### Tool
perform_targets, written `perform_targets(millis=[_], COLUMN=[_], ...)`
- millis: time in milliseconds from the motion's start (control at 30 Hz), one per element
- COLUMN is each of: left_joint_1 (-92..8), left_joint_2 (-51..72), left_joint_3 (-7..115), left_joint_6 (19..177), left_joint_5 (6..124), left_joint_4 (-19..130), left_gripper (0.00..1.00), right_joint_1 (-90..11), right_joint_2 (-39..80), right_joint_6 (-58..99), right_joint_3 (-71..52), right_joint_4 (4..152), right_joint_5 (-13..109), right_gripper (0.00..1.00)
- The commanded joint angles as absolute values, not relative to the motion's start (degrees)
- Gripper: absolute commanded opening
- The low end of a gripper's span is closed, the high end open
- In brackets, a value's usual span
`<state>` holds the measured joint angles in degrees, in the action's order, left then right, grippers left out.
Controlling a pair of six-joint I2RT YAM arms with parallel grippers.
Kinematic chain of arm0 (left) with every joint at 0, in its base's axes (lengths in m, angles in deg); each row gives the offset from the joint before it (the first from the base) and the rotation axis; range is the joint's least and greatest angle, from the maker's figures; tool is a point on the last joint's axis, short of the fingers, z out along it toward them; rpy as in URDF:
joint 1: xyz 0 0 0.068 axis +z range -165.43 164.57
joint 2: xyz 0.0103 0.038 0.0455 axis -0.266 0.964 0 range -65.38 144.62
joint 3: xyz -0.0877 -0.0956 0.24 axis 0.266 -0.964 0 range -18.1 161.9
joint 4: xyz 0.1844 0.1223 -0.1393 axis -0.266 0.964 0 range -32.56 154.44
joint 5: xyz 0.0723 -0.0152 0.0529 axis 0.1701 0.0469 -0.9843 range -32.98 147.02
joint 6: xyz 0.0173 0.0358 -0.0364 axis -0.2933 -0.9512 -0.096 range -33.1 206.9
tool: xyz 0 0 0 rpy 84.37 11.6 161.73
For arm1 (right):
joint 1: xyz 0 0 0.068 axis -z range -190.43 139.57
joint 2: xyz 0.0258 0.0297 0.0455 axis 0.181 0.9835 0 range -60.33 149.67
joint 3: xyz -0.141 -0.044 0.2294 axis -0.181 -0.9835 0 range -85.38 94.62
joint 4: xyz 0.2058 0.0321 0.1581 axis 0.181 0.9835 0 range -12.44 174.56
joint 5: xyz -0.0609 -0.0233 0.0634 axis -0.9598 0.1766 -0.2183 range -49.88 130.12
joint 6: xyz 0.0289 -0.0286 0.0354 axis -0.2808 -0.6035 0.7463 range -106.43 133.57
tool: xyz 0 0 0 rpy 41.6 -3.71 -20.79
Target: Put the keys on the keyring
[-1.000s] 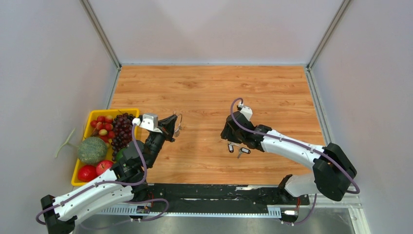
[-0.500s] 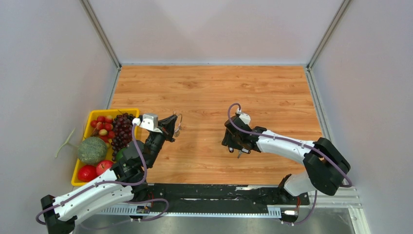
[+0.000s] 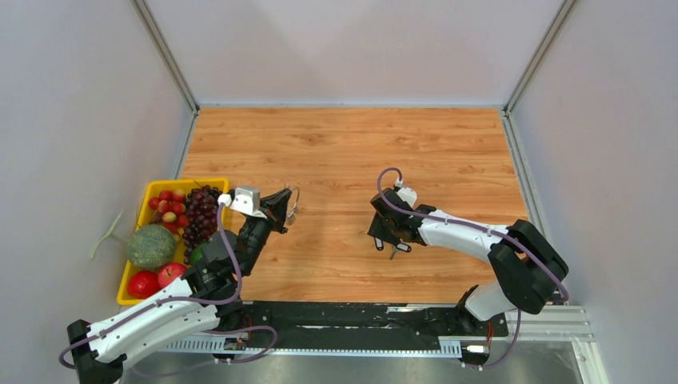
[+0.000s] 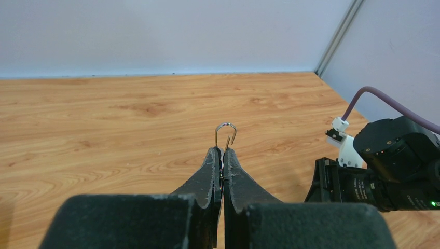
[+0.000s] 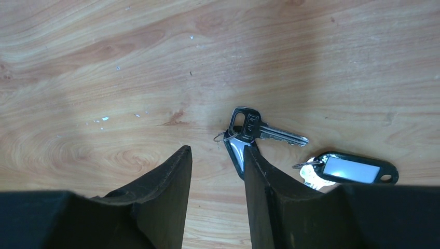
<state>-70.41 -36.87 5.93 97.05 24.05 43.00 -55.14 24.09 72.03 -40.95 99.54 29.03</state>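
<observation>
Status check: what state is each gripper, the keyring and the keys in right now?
left gripper: shut on the keyring.
keyring: pinched, wire loop sticking out ahead.
right gripper: open, just beside the keys.
keys: flat on the table, ungripped.
key tag: flat on the table.

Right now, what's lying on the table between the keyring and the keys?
Nothing. The top view shows only bare wooden table between the keyring, held in the left pincer, and the keys by the open right pincer.
</observation>
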Motion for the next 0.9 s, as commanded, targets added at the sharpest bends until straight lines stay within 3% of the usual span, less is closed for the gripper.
perform_targets(millis=[0,367,600,867], left_joint_1=[-70.23,-70.21,-70.26,-70.2], left_joint_2=[-37.07,-37.06,-37.22,-37.19], left_joint_3=[6.03,5.98,5.98,5.99], left_joint_6=[97.71,97.56,97.53,97.44], left_joint_5=[24.85,24.43,24.36,24.35], left_joint_4=[41.22,41.35,41.52,41.57], left_gripper=[0.0,0.0,0.0,0.0], right_joint_1=[-54.1,-53.49,-53.24,-52.79], right_joint_2=[25.3,27.57,27.84,28.2], right_joint_6=[73.91,73.85,72.93,69.66], right_joint_3=[-39.28,-38.89,-38.62,-37.41], right_joint_4=[98.0,95.81,95.71,95.74], right_joint_5=[28.27,30.4,29.89,30.62], right_gripper=[0.44,0.42,0.33,0.07])
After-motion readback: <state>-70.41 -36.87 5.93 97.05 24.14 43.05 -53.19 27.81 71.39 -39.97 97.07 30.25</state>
